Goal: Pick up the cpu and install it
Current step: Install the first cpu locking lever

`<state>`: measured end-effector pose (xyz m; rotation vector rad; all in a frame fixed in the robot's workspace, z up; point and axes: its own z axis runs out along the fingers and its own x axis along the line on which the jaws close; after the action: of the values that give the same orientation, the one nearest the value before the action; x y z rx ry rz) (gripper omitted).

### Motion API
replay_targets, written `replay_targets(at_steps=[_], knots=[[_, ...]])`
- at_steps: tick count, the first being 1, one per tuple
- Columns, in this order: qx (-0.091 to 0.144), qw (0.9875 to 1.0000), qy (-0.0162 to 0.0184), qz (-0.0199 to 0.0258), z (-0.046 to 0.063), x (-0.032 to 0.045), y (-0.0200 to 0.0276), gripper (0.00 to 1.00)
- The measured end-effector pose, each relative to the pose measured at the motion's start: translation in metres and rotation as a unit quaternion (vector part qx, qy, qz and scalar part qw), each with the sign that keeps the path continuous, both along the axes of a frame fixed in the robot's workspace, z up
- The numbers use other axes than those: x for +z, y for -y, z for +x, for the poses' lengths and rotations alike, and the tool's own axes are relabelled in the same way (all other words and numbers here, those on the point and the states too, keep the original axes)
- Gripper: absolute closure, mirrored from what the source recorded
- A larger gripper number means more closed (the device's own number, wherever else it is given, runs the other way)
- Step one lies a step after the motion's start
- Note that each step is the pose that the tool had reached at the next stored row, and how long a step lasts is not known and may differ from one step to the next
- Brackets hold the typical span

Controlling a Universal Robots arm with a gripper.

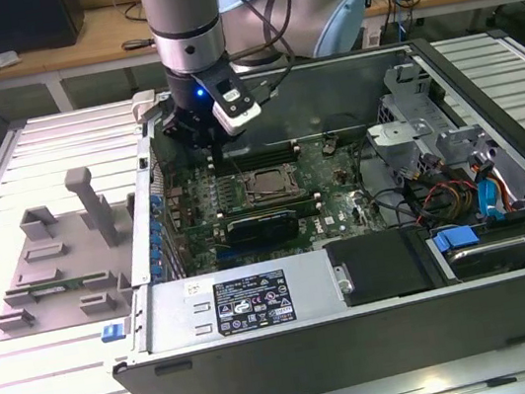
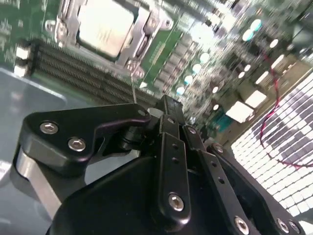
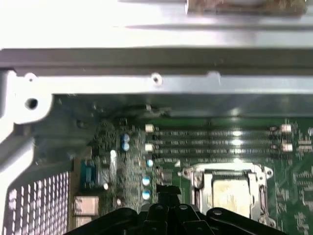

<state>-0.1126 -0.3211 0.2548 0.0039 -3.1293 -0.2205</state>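
Note:
The cpu (image 2: 104, 28), a small square chip with a pale silver top, lies flat in the motherboard socket inside its metal frame. It also shows in the first wrist view as the cpu (image 3: 230, 197) and in the exterior view as the cpu (image 1: 265, 183). My gripper (image 1: 215, 145) hangs inside the open computer case (image 1: 299, 361), above the board, beside the socket toward the exterior view's left and apart from the chip. Its black fingers (image 2: 168, 110) are pressed together with nothing between them, and the gripper (image 3: 168, 192) tip is clear of the socket frame.
Empty memory slots (image 3: 215, 139) run along the far side of the socket. A black expansion card (image 1: 262, 225) stands in front of it. A grey fixture plate (image 1: 53, 260) lies on the table at the exterior view's left. Cables and drive bays (image 1: 462, 195) crowd the case's right.

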Motion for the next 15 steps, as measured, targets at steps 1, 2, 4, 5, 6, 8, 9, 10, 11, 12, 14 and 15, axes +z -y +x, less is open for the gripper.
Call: replay_targets(at_steps=[1, 2, 4, 5, 6, 8, 9, 10, 11, 12, 14, 15], knots=[[0.000, 1.0000, 0.0004, 0.0043, -0.001, -0.0001, 0.0000, 0.89], [0.000, 0.9999, 0.0010, 0.0125, -0.002, -0.0002, 0.0001, 0.89], [0.000, 0.9998, 0.0018, 0.0196, -0.003, -0.0003, 0.0002, 0.89], [0.000, 0.9998, 0.0018, 0.0212, -0.003, -0.0004, 0.0002, 0.89], [0.000, 0.9995, 0.0018, 0.0313, -0.003, -0.0006, 0.0002, 0.89], [0.000, 0.9988, 0.0019, 0.0480, -0.003, -0.0008, 0.0002, 0.89], [0.000, 0.9984, 0.0018, 0.0557, -0.003, -0.0009, 0.0002, 0.89], [0.000, 0.9983, 0.0019, 0.0576, -0.002, -0.0009, 0.0001, 0.89], [0.000, 0.9983, 0.0018, 0.0578, 0.000, -0.0009, 0.0002, 0.89], [0.000, 0.9983, 0.0018, 0.0578, 0.004, -0.0009, 0.0002, 0.89], [0.000, 0.9983, 0.0016, 0.0578, 0.011, -0.0010, 0.0002, 0.89], [0.000, 0.9983, 0.0014, 0.0577, 0.013, -0.0010, 0.0002, 0.89]])
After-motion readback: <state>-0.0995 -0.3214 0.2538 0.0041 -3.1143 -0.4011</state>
